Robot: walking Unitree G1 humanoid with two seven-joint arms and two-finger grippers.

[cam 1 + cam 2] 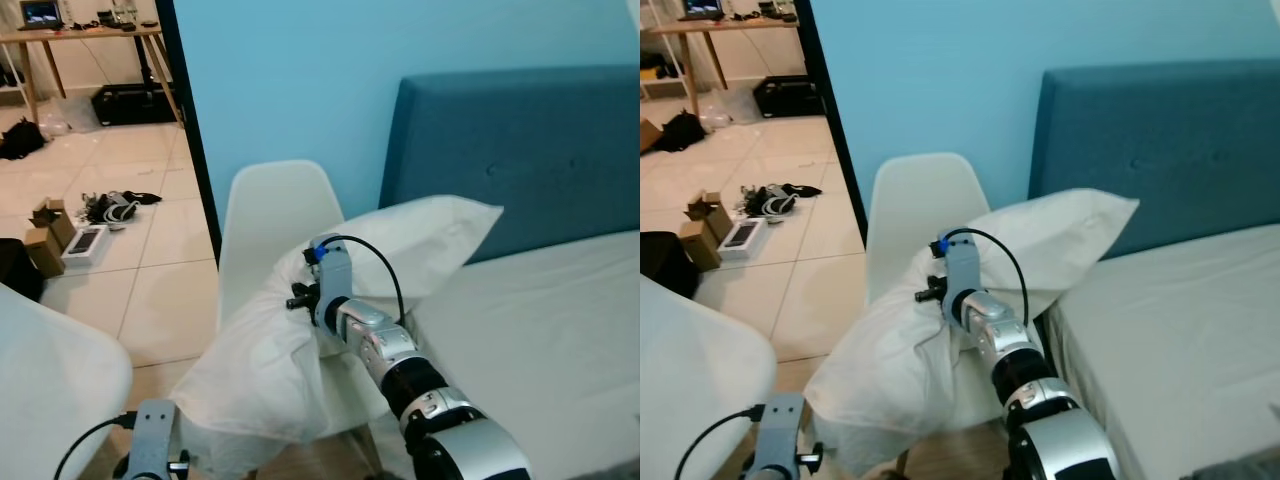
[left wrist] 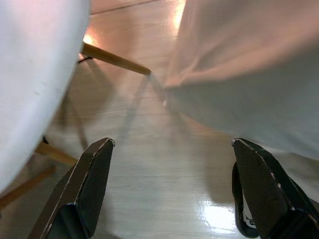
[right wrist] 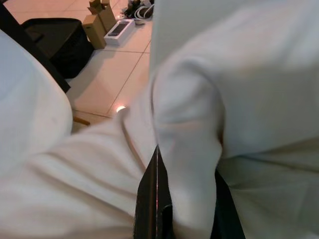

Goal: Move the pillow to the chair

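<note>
Two grippers share this moment, and only one is working. Nearest, the left gripper [image 2: 169, 194] hangs low over the glossy floor [image 2: 149, 164] with its fingers spread wide and nothing between them, a second white chair [image 1: 50, 380] just to its left and the pillow's drooping end to its right. Further on, the right gripper [image 3: 182, 209] has its black fingers pinched on a fold of the pillow [image 1: 290, 350], which lies draped over the seat of the target chair [image 1: 275, 215]; one end sags past the front edge toward the floor, while the far corner reaches across to the blue headboard [image 1: 520, 150] over the edge of the bed [image 1: 540, 320]. By my reading the carry is almost done and placement is in hand: next the pillow wants nudging back toward the chair's backrest, so that its weight sits on the seat, before the fingers let go. Room is tight on the right against the mattress edge, freer on the left toward the tiled doorway, where boxes [image 1: 55, 235] and cables lie well apart.
</note>
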